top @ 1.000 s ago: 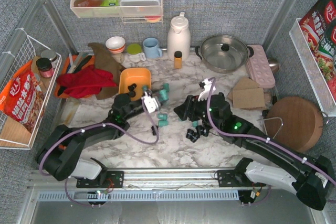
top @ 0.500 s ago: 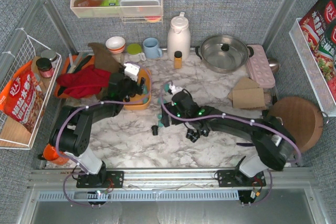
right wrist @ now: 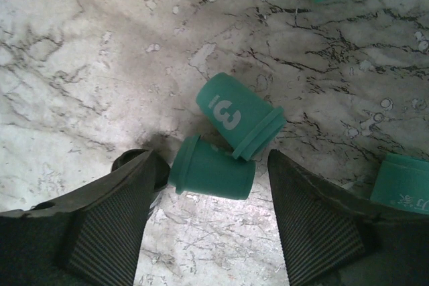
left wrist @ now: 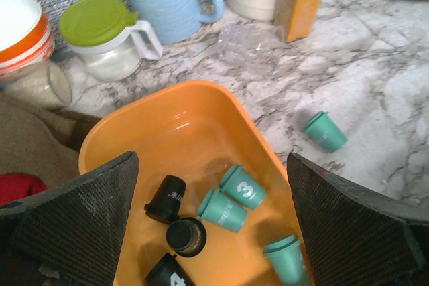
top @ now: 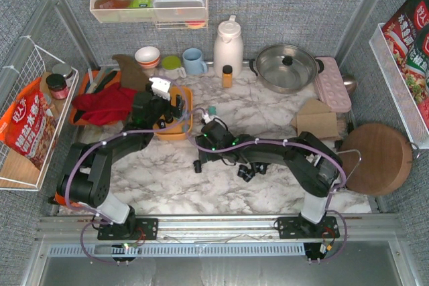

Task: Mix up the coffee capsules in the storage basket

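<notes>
Half open, the right gripper straddles a teal capsule lying on the bench, long axis 9-to-3 across the jaws and apparently not yet pinched, while the basket, roughly 10 to 11 o'clock from it, sits under the wide-open left gripper with several capsules inside.

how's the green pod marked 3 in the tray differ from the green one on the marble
The marked pod lies inside the orange tray; the marble pod lies outside it, alone. The marked pod shows a white 3; the marble pod shows no mark from here. Both are green, on their sides.
</notes>
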